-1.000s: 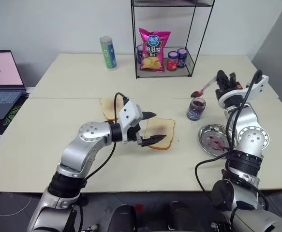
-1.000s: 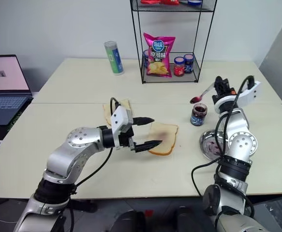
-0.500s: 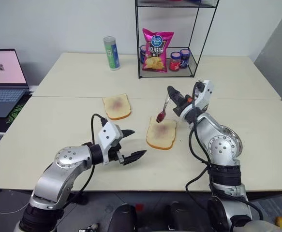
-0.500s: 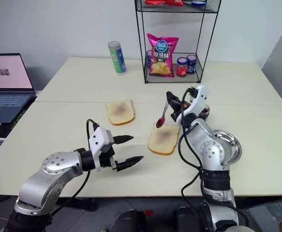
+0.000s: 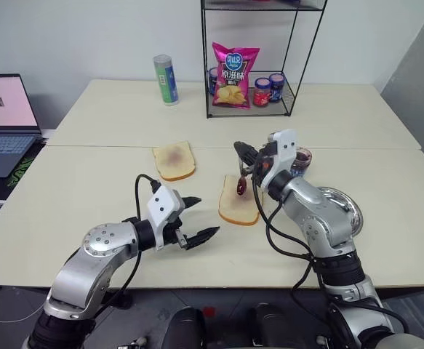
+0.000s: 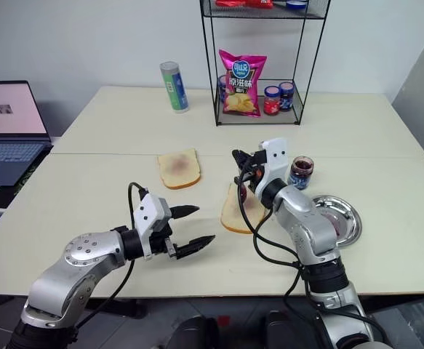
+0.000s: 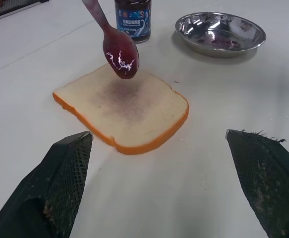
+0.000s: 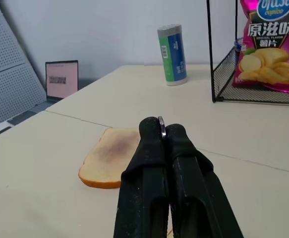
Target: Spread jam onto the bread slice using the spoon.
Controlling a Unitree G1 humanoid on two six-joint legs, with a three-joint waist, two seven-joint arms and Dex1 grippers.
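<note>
The bread slice (image 5: 238,209) lies flat on the tabletop (image 5: 88,182), and everything else can be placed from it. It is pale with a golden-brown crust and a darker patch in the middle.

Right above the bread slice hangs the spoon (image 7: 115,43). Its bowl is full of shiny dark red jam (image 7: 120,53) and sits just over the far edge of the slice. I cannot tell if it touches the bread. The handle goes up into the right tool (image 5: 246,154), whose two black fingers (image 8: 151,163) are pressed tight together on the thin metal handle.

The left tool (image 5: 200,217) is on the near side of the bread slice, close to it but not touching. Its two black fingers (image 7: 55,191) are spread wide apart, with nothing between them.

Just behind the bread slice, on the right arm's side, stands the small glass jam jar (image 7: 133,20). Further out on that side sits a round steel dish (image 7: 220,33) with red smears inside.

A second slice of bread (image 5: 174,160) lies apart from the first one, further back on the left arm's side. Well behind both stands a black wire rack (image 5: 249,73) holding a pink bag of chips (image 5: 233,75) and some blue-lidded jars (image 5: 262,91). Next to the rack is a tall green and blue can (image 5: 165,80). An open laptop (image 5: 3,116) sits far off on the left arm's side.
</note>
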